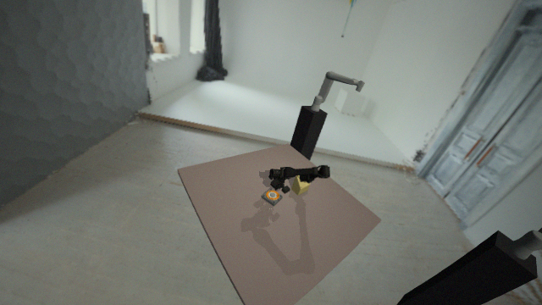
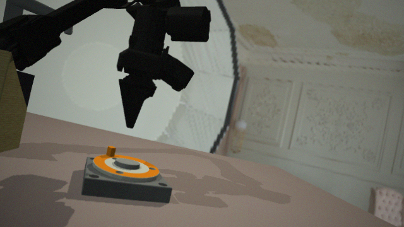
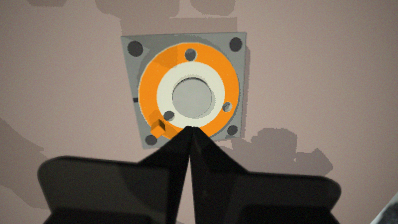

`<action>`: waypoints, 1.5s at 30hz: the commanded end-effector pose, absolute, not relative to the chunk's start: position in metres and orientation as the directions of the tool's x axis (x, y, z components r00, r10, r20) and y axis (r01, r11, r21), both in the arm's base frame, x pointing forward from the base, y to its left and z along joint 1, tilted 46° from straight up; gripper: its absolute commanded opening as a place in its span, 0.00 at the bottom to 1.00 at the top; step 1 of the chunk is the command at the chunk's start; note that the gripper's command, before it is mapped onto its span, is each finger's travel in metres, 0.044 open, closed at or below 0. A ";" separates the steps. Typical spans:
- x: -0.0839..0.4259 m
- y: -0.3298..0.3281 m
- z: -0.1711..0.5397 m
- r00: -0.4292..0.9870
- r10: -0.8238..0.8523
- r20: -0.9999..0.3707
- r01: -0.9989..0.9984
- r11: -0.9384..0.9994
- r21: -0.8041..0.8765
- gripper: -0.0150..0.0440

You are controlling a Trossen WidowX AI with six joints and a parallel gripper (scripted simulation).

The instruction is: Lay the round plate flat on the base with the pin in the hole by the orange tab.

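gripper (image 2: 130, 124): fingers pressing together on nothing, hanging above base (image 2: 126, 189) | plate (image 2: 126, 167): sitting on base, untouched, orange tab (image 2: 111, 151) sticking up

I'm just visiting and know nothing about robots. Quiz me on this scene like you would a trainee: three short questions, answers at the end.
1. True or false: the claw is touching the round plate.
2. What colour is the small tab standing up at the plate's edge?
3. The claw is: A) wide open, B) shut with nothing in it, C) shut on the plate.

Key:
1. False. It hangs in the air above the plate, clear of it.
2. Orange.
3. B. The wrist view shows the two fingers pressed together, with only a thin seam between them.
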State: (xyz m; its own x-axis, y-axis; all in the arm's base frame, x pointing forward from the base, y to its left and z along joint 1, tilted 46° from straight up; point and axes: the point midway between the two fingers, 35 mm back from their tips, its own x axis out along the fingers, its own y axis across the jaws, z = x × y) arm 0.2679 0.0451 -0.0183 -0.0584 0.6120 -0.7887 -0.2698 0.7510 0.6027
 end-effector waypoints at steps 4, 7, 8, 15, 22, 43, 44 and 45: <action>0.229 0.042 -0.016 -0.133 0.695 -0.707 -0.127 0.695 0.708 0.25; 0.229 0.044 -0.018 -0.133 0.695 -0.707 -0.127 0.695 0.707 0.25; 0.228 0.046 -0.021 -0.133 0.694 -0.707 -0.127 0.696 0.707 0.25; 0.224 0.071 -0.045 -0.133 0.696 -0.706 -0.127 0.694 0.709 0.25; 0.223 0.077 -0.048 -0.134 0.697 -0.705 -0.127 0.693 0.710 0.25; 0.236 0.095 -0.031 -0.134 0.698 -0.704 -0.127 0.692 0.711 0.25; 0.236 0.096 -0.031 -0.133 0.698 -0.704 -0.127 0.692 0.711 0.25; 0.237 0.096 -0.031 -0.133 0.698 -0.704 -0.127 0.692 0.711 0.25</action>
State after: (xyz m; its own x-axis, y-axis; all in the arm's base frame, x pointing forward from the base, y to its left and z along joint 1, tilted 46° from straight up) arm 0.2322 0.0938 -0.0333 -0.1389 0.6957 -0.7047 -0.1209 0.6944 0.7094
